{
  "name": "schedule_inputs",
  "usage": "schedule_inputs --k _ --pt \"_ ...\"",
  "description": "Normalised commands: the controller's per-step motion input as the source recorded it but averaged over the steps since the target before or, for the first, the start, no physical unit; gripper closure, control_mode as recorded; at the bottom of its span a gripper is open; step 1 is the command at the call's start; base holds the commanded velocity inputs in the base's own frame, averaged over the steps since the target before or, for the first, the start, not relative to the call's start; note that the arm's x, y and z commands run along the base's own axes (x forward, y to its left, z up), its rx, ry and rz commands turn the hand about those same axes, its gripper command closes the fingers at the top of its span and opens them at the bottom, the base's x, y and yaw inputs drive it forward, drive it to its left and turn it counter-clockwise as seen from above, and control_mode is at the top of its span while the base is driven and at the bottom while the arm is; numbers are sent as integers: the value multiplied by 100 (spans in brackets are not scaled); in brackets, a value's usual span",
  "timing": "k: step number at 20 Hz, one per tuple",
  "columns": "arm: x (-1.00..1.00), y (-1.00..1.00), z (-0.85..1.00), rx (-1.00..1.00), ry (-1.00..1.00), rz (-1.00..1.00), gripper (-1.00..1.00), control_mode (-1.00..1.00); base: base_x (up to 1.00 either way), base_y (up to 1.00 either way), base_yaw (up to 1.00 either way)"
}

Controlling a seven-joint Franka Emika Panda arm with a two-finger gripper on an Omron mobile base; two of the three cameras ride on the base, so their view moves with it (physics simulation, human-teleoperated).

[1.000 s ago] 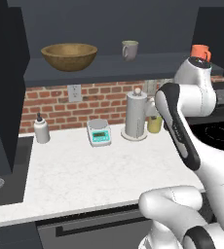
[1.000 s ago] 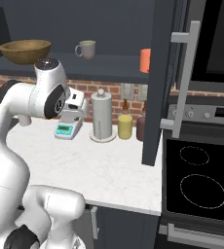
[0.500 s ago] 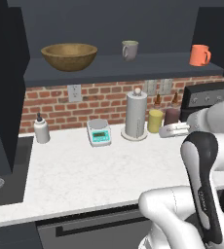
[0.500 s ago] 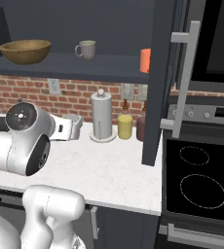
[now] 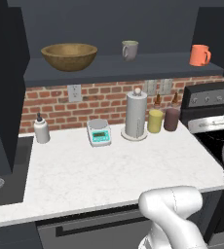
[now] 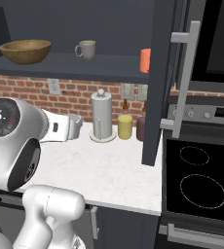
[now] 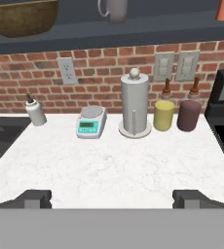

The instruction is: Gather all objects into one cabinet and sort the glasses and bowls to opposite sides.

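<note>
The arm has dropped well down since 1 s ago, when its white wrist reached up in front of the orange mug (image 5: 199,55) at the right end of the cabinet (image 5: 109,73) shelf; half a second ago it was already lowering toward the counter (image 5: 114,170), and now it sits folded low near the base, with the hand facing the brick backsplash over the counter. The gripper (image 7: 115,198) is released and empty: in the hand view its 2 dark finger tips stand far apart at the bottom with nothing between them. The shelf contents have not moved: the wooden bowl (image 5: 68,56) rests at the left end, the grey mug (image 5: 130,49) near the middle, well apart from the bowl, and the orange mug at the right end. On the counter below stand a white soap bottle (image 5: 41,130), a teal-faced scale (image 5: 99,132), a paper towel holder (image 5: 136,115), and a yellow jar (image 5: 156,120) just beside a maroon jar (image 5: 172,118), all unchanged.
</note>
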Motion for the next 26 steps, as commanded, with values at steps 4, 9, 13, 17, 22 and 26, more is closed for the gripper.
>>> schedule_inputs --k 4,9,13,17,22,26 --pt "-67 -11 10 -11 0 1 -100 -100 0 0 0" --pt "-7 0 0 0 0 1 -100 -100 0 0 0" --pt "0 0 0 0 0 0 -100 -100 0 0 0" --pt "0 0 0 0 0 0 -100 -100 0 0 0" --pt "0 0 0 0 0 0 -100 -100 0 0 0" --pt "0 1 0 0 0 0 -100 -100 0 0 0"
